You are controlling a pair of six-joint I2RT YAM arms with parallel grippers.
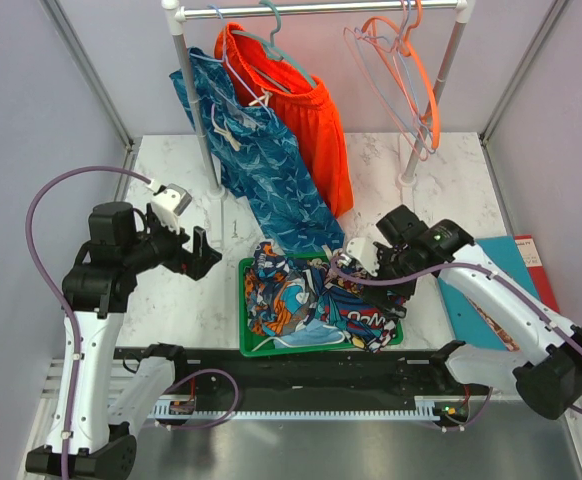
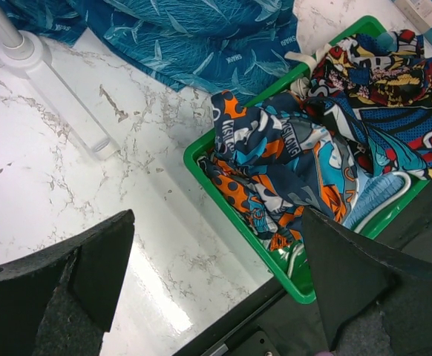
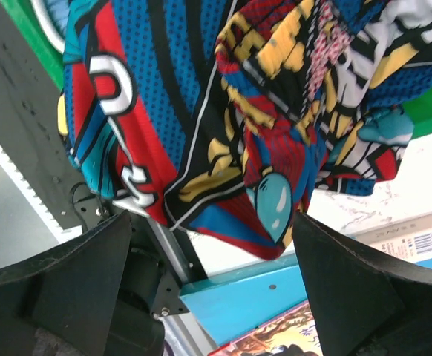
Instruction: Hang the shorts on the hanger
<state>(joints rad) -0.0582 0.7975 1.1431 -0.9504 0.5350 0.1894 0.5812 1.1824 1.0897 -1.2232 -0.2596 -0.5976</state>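
The comic-print shorts (image 1: 367, 312) lie crumpled in the right part of a green tray (image 1: 244, 310), one end draped over its right rim. They fill the right wrist view (image 3: 201, 111) and show at the top right of the left wrist view (image 2: 394, 81). My right gripper (image 1: 359, 262) is open and empty just above them, its jaws (image 3: 216, 278) wide apart. My left gripper (image 1: 203, 254) is open and empty over bare table left of the tray (image 2: 216, 289). The pale pink hanger (image 1: 379, 85) hangs on the rail at the back right.
A second navy-orange-teal garment (image 2: 290, 156) fills the tray's left half. Blue patterned shorts (image 1: 266, 165) and orange shorts (image 1: 311, 110) hang from the rail. An orange hanger (image 1: 423, 85) hangs by the pink one. The rack's post base (image 2: 23, 48) stands on the table. A teal board (image 1: 481, 295) lies at the right.
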